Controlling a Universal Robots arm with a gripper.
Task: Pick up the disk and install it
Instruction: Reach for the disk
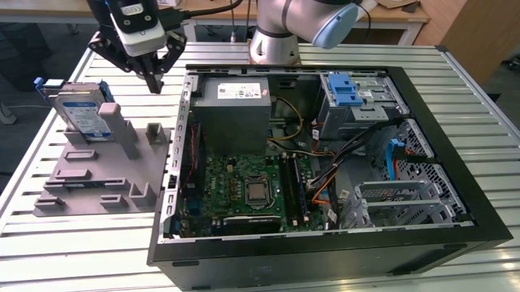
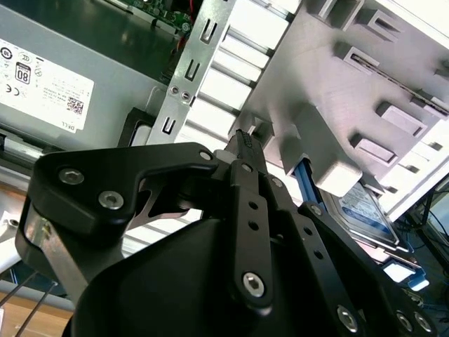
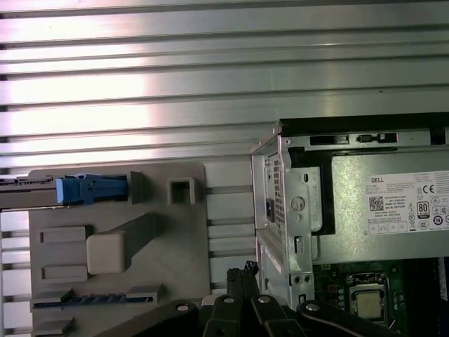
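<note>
Well apart from the closed jaws, the disk [image 1: 81, 115] stands upright; untouched.

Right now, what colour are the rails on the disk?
Blue. The disk and its rails show best in the exterior view.

Silver disk [image 1: 84, 119] upright in grey fixture [image 1: 97, 176]

One disk [image 1: 81, 115] is standing near the jaws, in one grey fixture [image 1: 97, 176] lying beneath them. One open computer case [image 1: 325, 261] is sitting on the jaws' other side, holding one power supply [image 1: 235, 115], one motherboard [image 1: 243, 194] and one drive bay [image 1: 357, 100]. One bench [image 1: 81, 255] is carrying everything.
</note>
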